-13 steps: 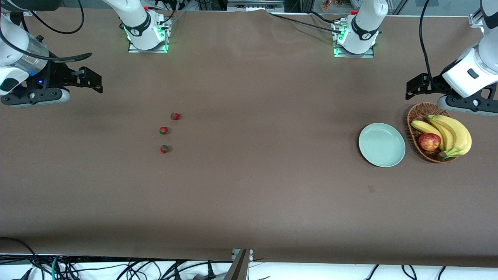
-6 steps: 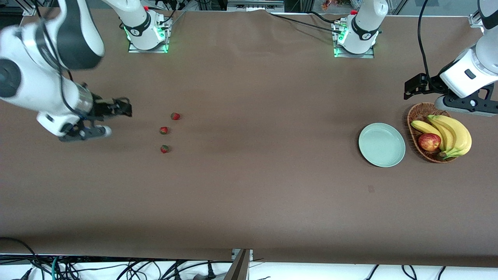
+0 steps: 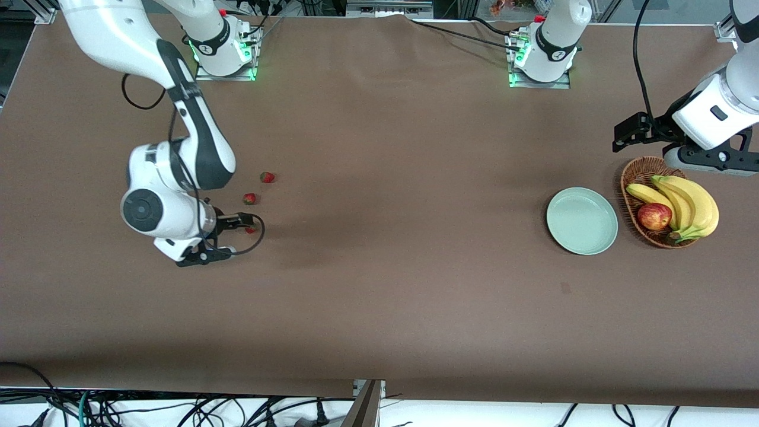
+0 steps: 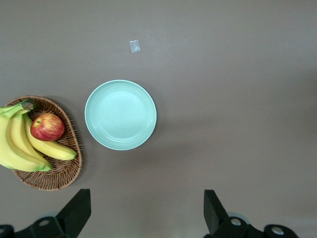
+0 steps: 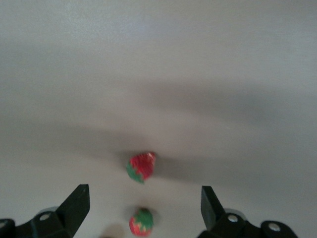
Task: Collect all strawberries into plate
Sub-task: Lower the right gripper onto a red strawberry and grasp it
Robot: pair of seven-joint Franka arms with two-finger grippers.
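A robotics laboratory is indicated. Two arm bases [image 3: 222,50] [image 3: 542,56] with green lit rings are seen bolted on metal plates at the table's [image 3: 379,296] edge, toward eleven and one o'clock in the front view. The table is covered in plain brown sheeting. Bundles of loose cables [image 3: 178,409] are seen on the floor along six to seven o'clock, and aluminium framing [image 3: 388,7] is seen at twelve o'clock.

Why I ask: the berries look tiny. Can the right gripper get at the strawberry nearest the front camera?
Probably yes. The right gripper is open above that strawberry, which lies alone on bare table, apart from the other two strawberries.
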